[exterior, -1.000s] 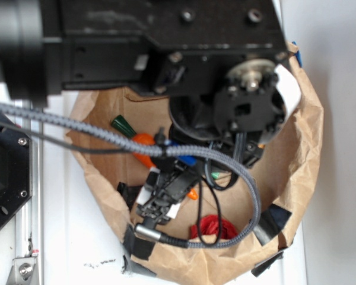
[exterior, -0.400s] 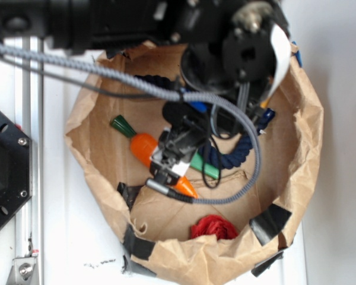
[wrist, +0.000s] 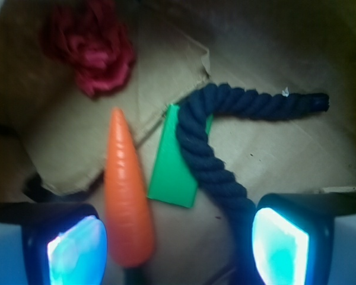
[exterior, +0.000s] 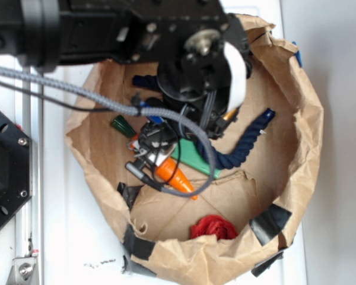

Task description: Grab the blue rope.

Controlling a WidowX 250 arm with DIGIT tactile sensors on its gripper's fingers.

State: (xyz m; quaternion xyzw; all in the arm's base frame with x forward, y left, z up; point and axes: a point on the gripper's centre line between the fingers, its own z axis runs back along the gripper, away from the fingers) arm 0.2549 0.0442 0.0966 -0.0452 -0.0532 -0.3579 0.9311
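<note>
From the exterior view, the arm and its grey cable (exterior: 184, 119) covered much of the paper bag (exterior: 308, 136), hiding the gripper's fingertips. The blue rope (exterior: 246, 141) lay on the bag floor, its middle lost under the arm, one end by the right wall, another piece showing at the top. The carrot (exterior: 173, 176) and green piece (exterior: 196, 161) were partly hidden; a red bundle (exterior: 213, 227) sat near the front.

In the wrist view, the gripper (wrist: 179, 243) stood wide apart, holding nothing. The rope (wrist: 216, 163) ran across the green piece (wrist: 173, 175) toward the right finger (wrist: 282, 243); whether it touched was unclear. The carrot (wrist: 126, 190) lay between the fingers.
</note>
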